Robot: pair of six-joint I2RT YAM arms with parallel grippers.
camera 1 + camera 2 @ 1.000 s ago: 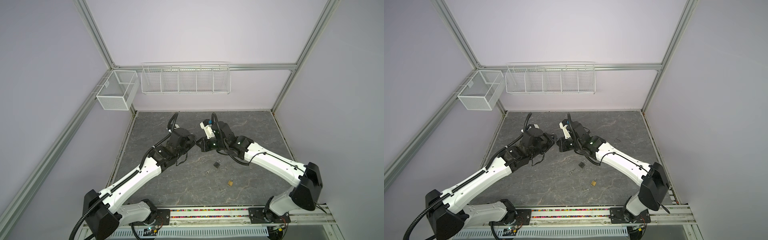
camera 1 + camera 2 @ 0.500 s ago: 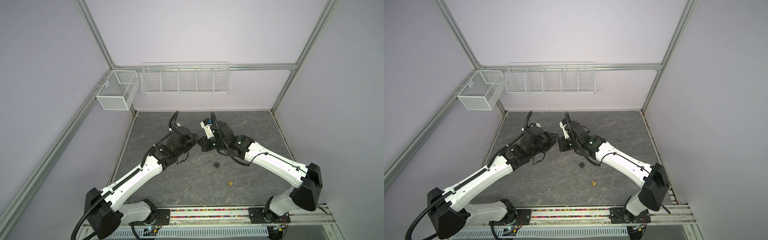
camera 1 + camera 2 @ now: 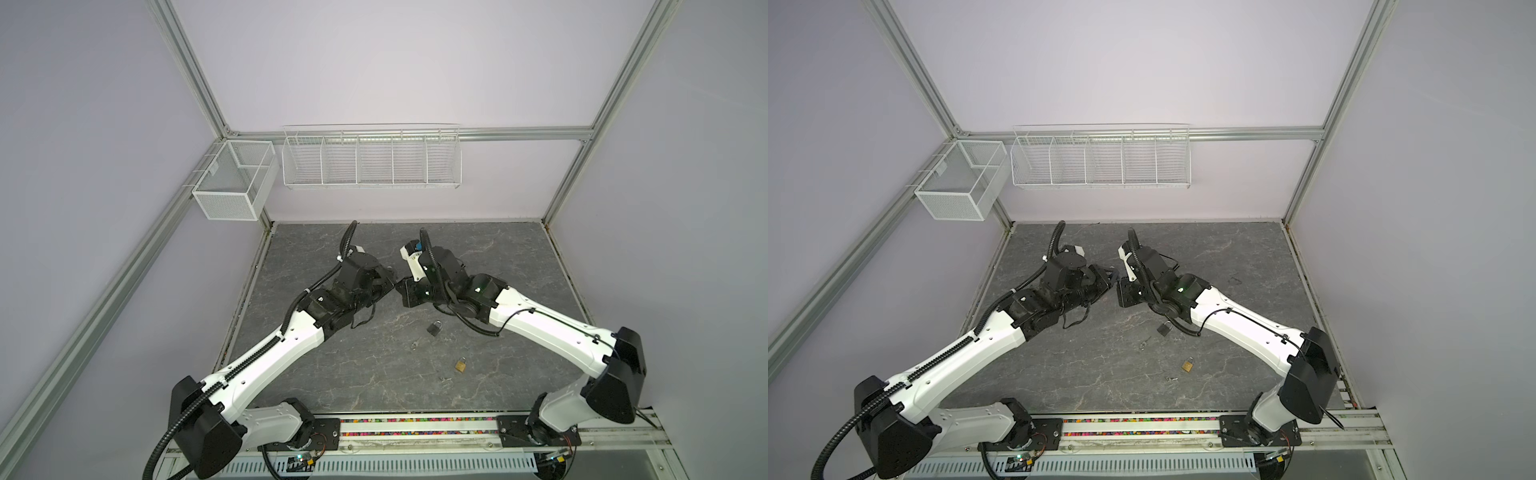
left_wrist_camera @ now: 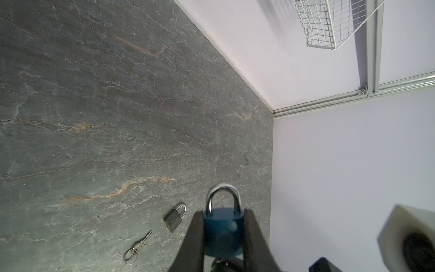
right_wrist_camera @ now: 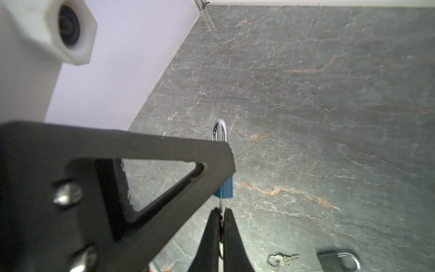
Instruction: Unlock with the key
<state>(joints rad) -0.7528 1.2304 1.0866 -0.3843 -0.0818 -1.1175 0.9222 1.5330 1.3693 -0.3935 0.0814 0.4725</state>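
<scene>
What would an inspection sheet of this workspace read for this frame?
Surface: grey veined tabletop, no spills seen.
Job's things: blue padlock, shackle looks closed, held off the table; key at its base.
Clutter: grey padlock, brass padlock, ringed keys lying loose.
Grippers: left gripper shut on blue padlock; right gripper shut on key.
Cables: black conduit along both arms, no snag seen.
Surroundings: wire rack, mesh basket; nothing seen inside.

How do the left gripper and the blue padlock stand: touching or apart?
Touching. In the left wrist view the left gripper clamps the blue padlock: its fingers press both sides of the body, no gap.
</scene>
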